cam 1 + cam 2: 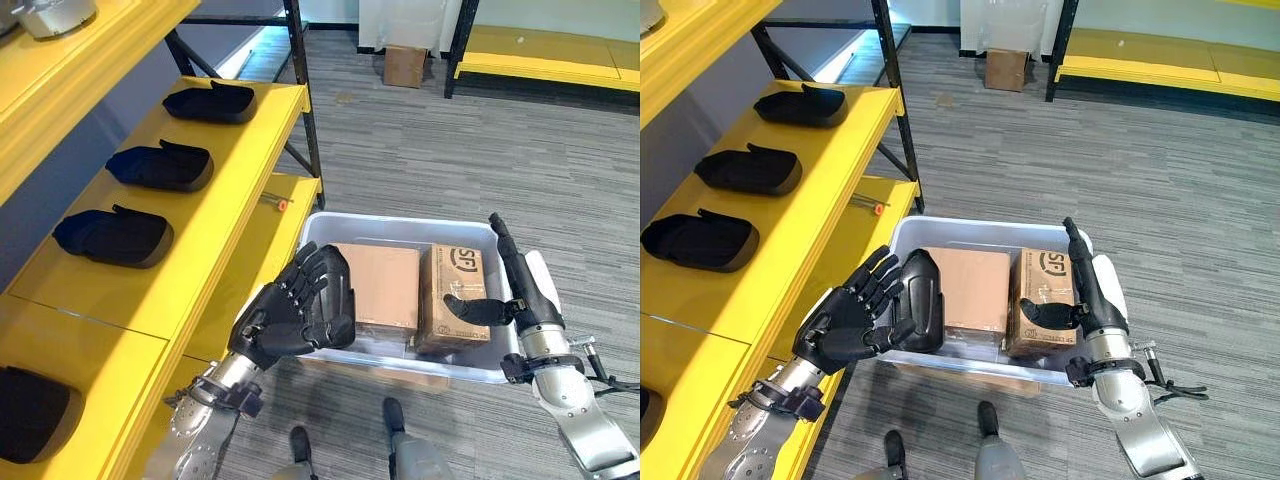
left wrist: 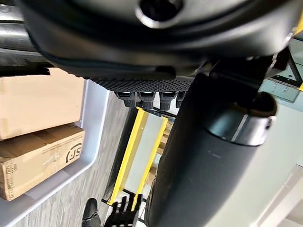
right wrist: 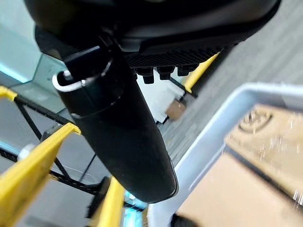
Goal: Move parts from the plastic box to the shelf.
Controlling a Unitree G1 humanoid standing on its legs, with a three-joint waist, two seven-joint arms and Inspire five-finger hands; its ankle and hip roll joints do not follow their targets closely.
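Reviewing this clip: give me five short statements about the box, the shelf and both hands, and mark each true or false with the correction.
1. The clear plastic box holds two cardboard boxes. True: a plain one and a printed one.
2. The left hand is closed round a cardboard box. False: its fingers are spread open above the box's left rim, holding nothing.
3. Black parts lie on the yellow shelf. True.
4. The right hand rests on the shelf. False: it is at the box's right end, open, thumb against the printed cardboard box.
5. The plastic box stands on the shelf. False: it is beside it.
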